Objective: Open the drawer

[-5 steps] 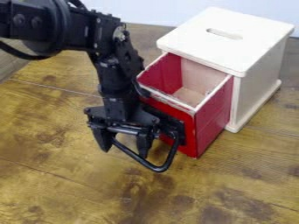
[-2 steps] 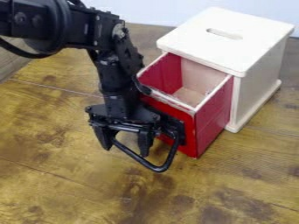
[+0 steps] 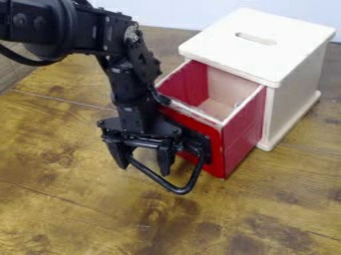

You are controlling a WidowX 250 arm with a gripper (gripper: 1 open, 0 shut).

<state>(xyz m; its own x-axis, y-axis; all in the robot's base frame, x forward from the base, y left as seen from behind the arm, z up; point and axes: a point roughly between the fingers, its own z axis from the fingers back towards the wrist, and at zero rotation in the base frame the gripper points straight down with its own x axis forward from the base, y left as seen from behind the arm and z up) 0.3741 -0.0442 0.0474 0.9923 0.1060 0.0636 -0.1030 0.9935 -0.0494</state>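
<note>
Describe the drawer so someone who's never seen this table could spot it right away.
Find the pale wooden cabinet with a slotted top on the wooden table. The drawer sticks out of its front toward the black robot arm. It alone is red, with a black loop handle.

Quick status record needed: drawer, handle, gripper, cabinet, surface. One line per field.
drawer: red drawer pulled partly out of the cabinet, pale wood interior showing, looks empty
handle: black loop handle at the drawer front, reaching down toward the table
gripper: gripper pointing down, jaws open, fingers straddling the handle loop; contact cannot be told
cabinet: pale wooden cabinet, slot in its top, upright
surface: wooden table
</note>
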